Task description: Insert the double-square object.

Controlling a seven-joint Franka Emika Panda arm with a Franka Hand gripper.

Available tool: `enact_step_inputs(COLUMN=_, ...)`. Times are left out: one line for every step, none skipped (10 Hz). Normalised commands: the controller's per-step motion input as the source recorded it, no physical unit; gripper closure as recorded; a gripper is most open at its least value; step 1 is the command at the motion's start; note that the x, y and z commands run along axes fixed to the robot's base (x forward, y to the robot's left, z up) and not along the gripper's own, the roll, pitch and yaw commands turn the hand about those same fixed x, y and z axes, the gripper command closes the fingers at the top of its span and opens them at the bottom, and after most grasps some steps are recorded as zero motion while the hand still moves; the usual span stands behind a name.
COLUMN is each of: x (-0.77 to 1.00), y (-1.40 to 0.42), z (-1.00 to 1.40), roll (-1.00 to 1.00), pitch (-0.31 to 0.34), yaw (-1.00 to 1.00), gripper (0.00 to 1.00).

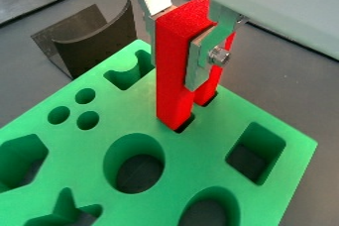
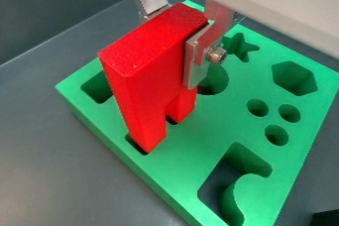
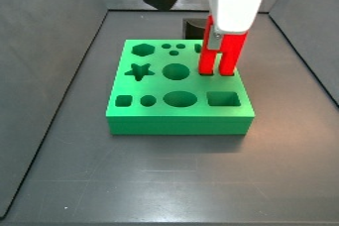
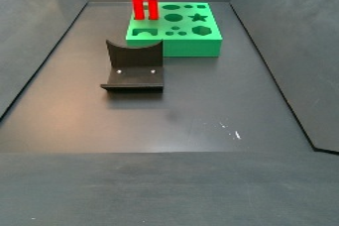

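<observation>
- Insertion under way: gripper (image 2: 199,34) clamped on the upright red peg (image 2: 149,81), its foot already inside the green block's (image 2: 133,161) slot.
- Next, I reckon: press straight down, then let go.

The dark floor (image 4: 199,111) carries the green slab (image 4: 199,44) and dark grey curved block (image 4: 133,68).

One red peg (image 3: 220,54), one green slab (image 3: 179,96), one gripper (image 1: 196,44)
</observation>
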Motion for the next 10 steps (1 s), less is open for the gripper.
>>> enact_step_inputs(x=0.33, y=0.0, z=-0.42, roll=-0.21, pitch=0.024, yaw=0.21, gripper=1.0)
enact_step_inputs(x=0.23, y=0.0, z=-0.43, roll=-0.2, pitch=0.0, yaw=0.16, gripper=1.0)
enact_step_inputs(x=0.13, y=0.0, z=-0.38, roll=-0.17, pitch=0.0, yaw=0.17, gripper=1.0)
enact_step_inputs(x=0.0, y=0.0, z=-0.37, roll=-0.2, pitch=-0.017, yaw=0.07, gripper=1.0)
enact_step_inputs(x=0.0, y=0.0, z=-0.37, roll=-0.16, pitch=-0.061, yaw=0.03, gripper=1.0)
enact_step_inputs(x=0.0, y=0.0, z=-0.33, roll=-0.13, pitch=-0.063, yaw=0.0, gripper=1.0)
enact_step_inputs(x=0.0, y=0.0, z=-0.3, roll=-0.11, pitch=-0.053, yaw=0.0, gripper=1.0)
enact_step_inputs(x=0.0, y=0.0, z=-0.27, roll=-0.1, pitch=-0.044, yaw=0.0, gripper=1.0)
enact_step_inputs(x=0.0, y=0.0, z=-0.12, roll=-0.02, pitch=-0.034, yaw=0.0, gripper=1.0)
enact_step_inputs(x=0.0, y=0.0, z=0.0, roll=0.0, pitch=0.0, yaw=0.0, gripper=1.0)
